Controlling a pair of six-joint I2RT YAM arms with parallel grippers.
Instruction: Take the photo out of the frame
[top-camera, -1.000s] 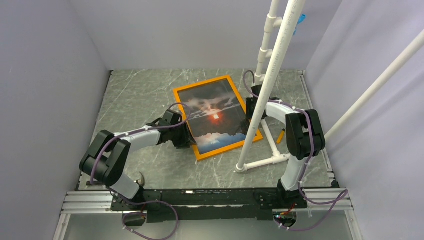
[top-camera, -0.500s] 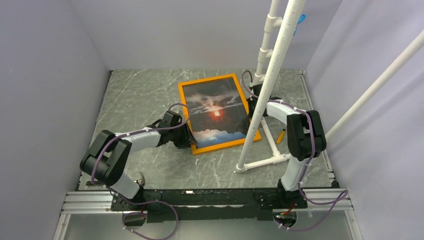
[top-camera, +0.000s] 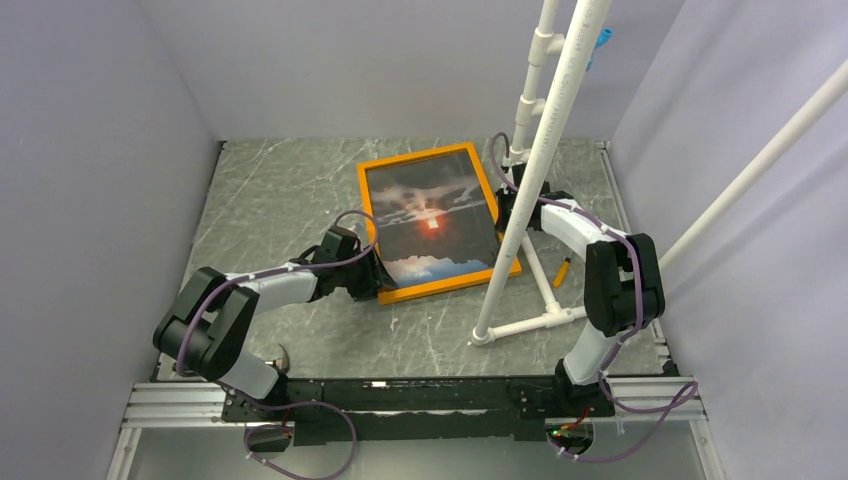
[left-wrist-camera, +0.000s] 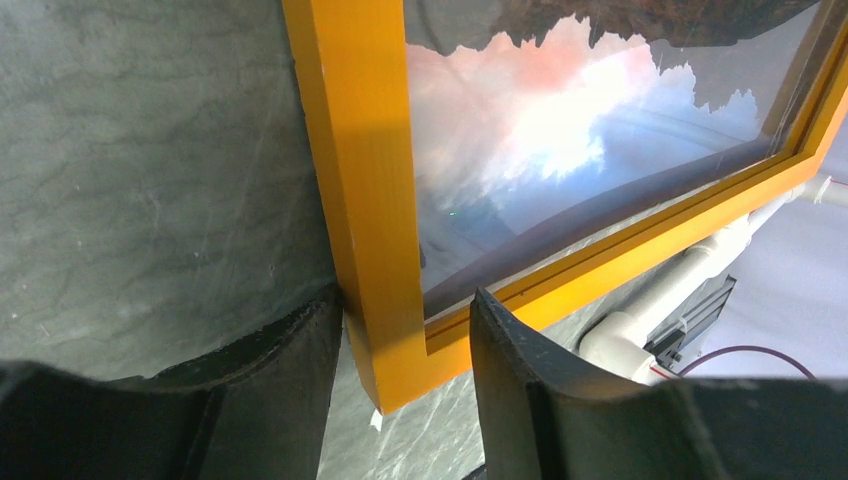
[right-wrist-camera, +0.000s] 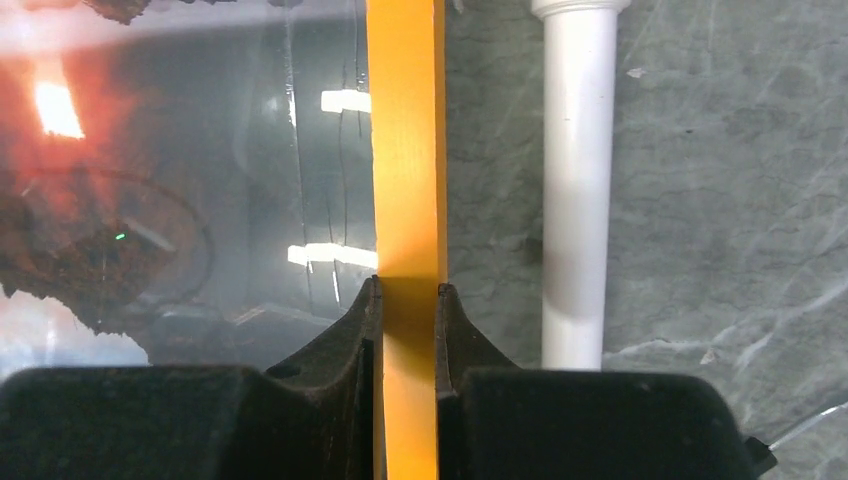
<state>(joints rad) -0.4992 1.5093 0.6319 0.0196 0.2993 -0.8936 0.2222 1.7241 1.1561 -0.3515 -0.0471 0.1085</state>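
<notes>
Left claw (left-wrist-camera: 405, 320) is part-open around the near-left corner of the frame (top-camera: 420, 158): one finger (left-wrist-camera: 300, 340) presses on the outer edge, the other lies over the inner lip by the glass. Right claw (right-wrist-camera: 408, 290) is pinched narrow on the frame's right rail, both fingers touching it. The frame lies on the grey worktop (top-camera: 280, 200), far of centre, with the photo (top-camera: 430, 225) inside it under glass, sun side up. A white pipe stand (top-camera: 530, 180) is just right of the right rail.
</notes>
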